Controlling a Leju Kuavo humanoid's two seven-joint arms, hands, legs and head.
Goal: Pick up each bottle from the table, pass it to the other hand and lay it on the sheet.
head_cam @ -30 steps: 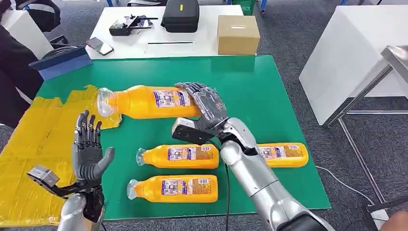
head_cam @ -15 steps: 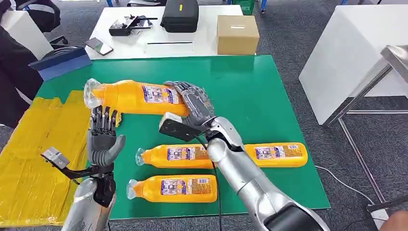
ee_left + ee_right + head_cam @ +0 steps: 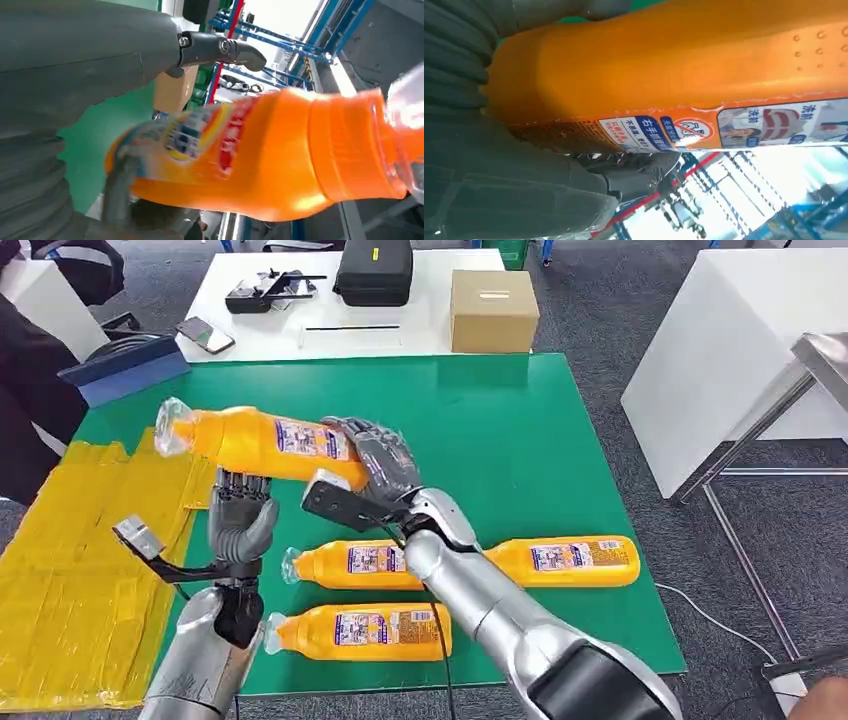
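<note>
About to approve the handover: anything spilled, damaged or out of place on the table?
Nothing stands out. The lifted bottle is tilted slightly, gripped at its base by the right hand, with the left hand just under it. Three bottles lie unspilled on the green table; the yellow sheet is wrinkled.

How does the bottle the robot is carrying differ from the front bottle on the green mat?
The carried bottle is held above the table, gripped at its base end by the right robot hand; the front bottle lies flat on the green mat, untouched. The carried one tilts, its cap end over the yellow sheet; the front one lies level. Both are orange, labelled, with clear caps pointing left.
</note>
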